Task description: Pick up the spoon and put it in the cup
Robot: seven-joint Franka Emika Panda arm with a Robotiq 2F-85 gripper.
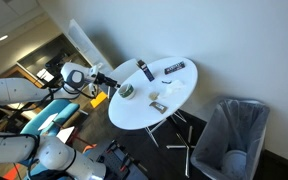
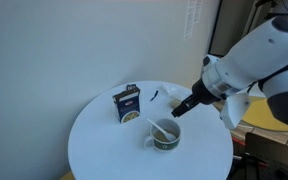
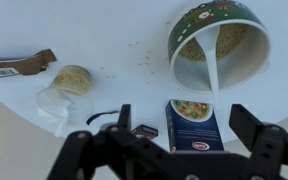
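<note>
The cup (image 3: 189, 38) is a short round green cup on the round white table (image 3: 104, 30). The white spoon (image 3: 213, 62) stands in it, its handle leaning over the rim. Both exterior views show the cup (image 1: 127, 91) (image 2: 166, 141), and the spoon (image 2: 156, 126) shows in one. My gripper (image 3: 189, 120) is open and empty, and hovers just beside the cup, a little above it. It also shows in both exterior views (image 1: 111, 82) (image 2: 181, 112).
The blue box (image 2: 127, 104) stands behind the cup. A clear bag of yellowish food (image 3: 69, 82), a brown packet (image 3: 19, 64) and a small dark item (image 3: 144, 130) lie on the table. A grey bin (image 1: 234, 135) stands on the floor beside it.
</note>
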